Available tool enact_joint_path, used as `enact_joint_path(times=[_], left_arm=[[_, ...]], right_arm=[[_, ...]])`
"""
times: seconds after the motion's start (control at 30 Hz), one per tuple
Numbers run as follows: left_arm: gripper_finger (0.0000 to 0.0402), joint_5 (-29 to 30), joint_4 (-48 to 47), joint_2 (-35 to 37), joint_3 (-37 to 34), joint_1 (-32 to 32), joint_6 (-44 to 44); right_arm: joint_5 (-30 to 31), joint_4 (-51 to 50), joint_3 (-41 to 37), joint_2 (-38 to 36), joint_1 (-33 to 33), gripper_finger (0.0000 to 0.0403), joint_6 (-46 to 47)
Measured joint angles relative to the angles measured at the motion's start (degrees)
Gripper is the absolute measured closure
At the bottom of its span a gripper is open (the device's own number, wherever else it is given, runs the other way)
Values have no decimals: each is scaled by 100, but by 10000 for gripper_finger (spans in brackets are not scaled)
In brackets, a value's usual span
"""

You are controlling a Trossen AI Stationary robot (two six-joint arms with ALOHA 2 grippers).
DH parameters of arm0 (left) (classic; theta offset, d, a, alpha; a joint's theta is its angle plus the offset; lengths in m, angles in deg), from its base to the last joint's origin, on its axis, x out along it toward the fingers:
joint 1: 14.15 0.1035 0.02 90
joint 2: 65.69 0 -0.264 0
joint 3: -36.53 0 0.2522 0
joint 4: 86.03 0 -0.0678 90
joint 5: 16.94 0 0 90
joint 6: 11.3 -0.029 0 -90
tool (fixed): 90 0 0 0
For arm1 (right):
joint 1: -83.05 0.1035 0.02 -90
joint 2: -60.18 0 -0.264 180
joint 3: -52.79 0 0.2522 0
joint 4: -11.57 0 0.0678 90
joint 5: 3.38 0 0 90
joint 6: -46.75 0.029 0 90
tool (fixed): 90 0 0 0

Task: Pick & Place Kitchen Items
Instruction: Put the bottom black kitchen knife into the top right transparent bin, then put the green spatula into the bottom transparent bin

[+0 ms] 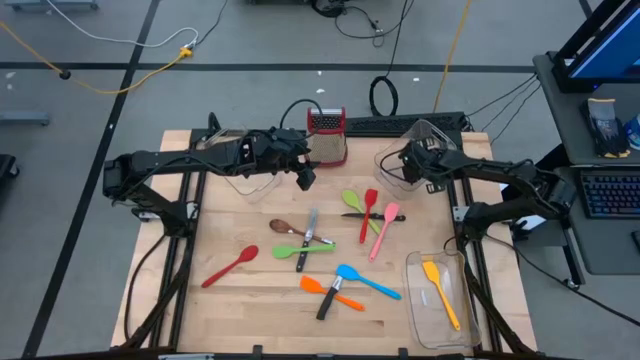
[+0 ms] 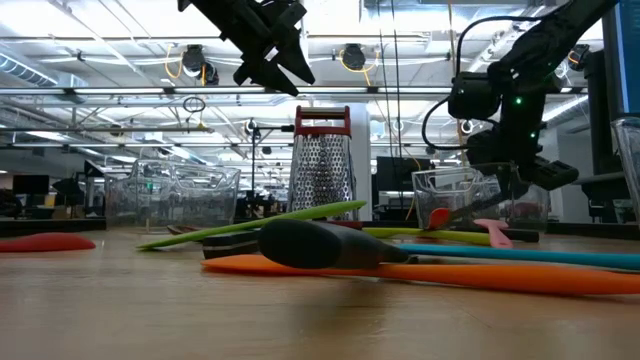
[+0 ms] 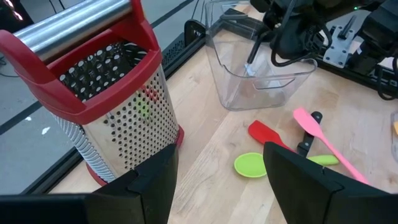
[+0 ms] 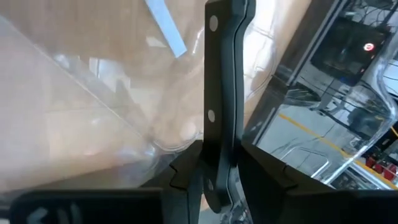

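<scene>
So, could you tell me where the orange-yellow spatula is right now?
In the high view, the orange-yellow spatula lies inside the clear bin at the table's front right corner, to the right of the blue spatula.

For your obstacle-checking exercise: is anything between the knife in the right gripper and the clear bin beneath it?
Nothing visible. The right gripper holds the black-handled knife directly over the clear bin, blade pointing down into it, with no other item between.

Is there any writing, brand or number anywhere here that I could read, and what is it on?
No readable text in any view.
Grater: no label shows.
Knife handle in the right gripper: rivets only, no brand.
Monitor beside the table: screen glows blue, nothing legible.
Keyboard: keys too small to read.
</scene>
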Motion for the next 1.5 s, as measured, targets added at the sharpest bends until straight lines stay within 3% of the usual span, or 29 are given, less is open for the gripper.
enact_joint_path(times=[0.77, 1.13, 1.5], left_arm=[[160, 0, 0, 0, 0, 0, -9], [160, 0, 26, 0, 0, 2, 112], [160, -400, 24, 0, 0, -81, 213]], right_arm=[[53, 455, -240, -94, 4, 281, -3], [988, 720, -247, -621, 107, 283, -659], [1688, 749, -244, -1821, 959, 286, -438]])
